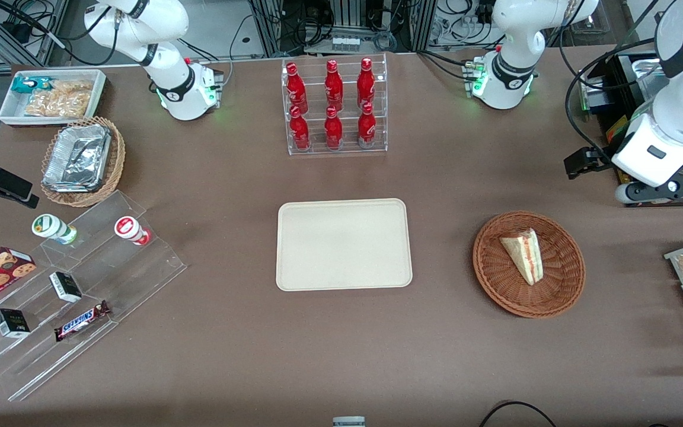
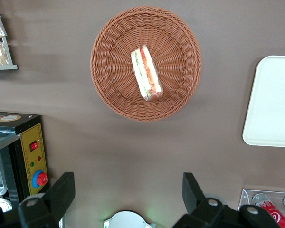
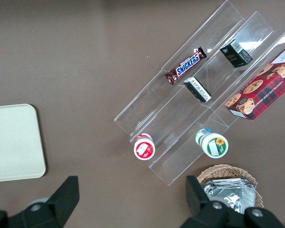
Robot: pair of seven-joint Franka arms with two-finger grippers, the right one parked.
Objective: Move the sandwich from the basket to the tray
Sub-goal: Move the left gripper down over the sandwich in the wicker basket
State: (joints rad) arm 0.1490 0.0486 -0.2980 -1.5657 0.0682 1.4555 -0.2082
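One brown desk carries everything. On it is the beige tray, lying flat near the middle with nothing on it, nearer the front camera than a clear rack of red bottles. Beside the tray, toward the working arm's end of the desk and apart from it, sits the round reddish-brown wicker basket. Inside the basket lies the sandwich, a white triangular wedge on its side, with red and green filling showing along its edge; in the left wrist view it rests near the middle of the basket, slightly off centre. The left arm's end effector is held high above the bare desk, well clear of the basket and farther from the front camera than it. Its two dark fingers stand wide apart with nothing between them.
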